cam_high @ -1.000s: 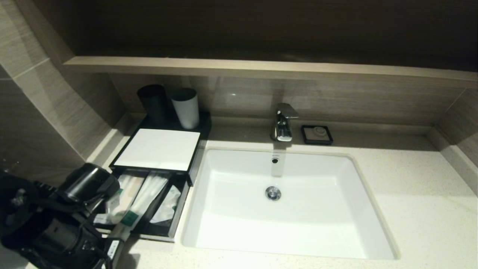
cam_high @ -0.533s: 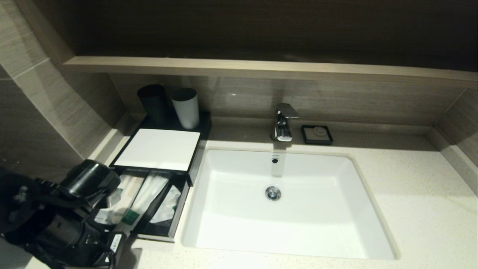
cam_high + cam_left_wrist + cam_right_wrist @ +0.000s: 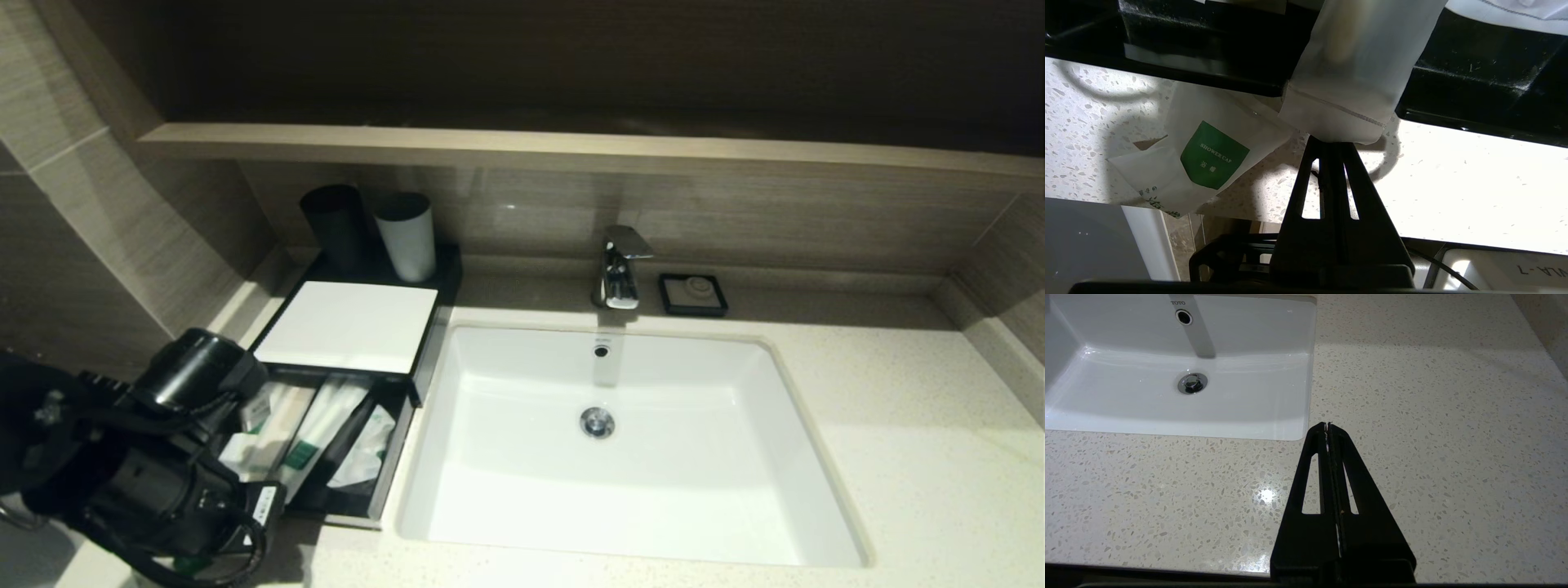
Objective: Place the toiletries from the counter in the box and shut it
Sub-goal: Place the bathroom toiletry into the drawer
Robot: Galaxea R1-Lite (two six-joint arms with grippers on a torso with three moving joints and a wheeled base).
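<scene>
Where the drawer's front edge overhangs the desk [image 3: 1453, 163], the closed left tool [image 3: 1331, 141] presses a sachet end [image 3: 1347, 81]; the packet [image 3: 1208, 159] lies beside it; the right tool [image 3: 1327, 425], closed, hovers over open desk.

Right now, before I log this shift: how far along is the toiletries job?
Done: sachets lie in the open drawer of the box. In hand: the shut left gripper meets the end of a long sachet overhanging the drawer front. Left: the green-label packet lies partly on the counter; the drawer needs closing. The right gripper is parked, shut, above the counter.
</scene>
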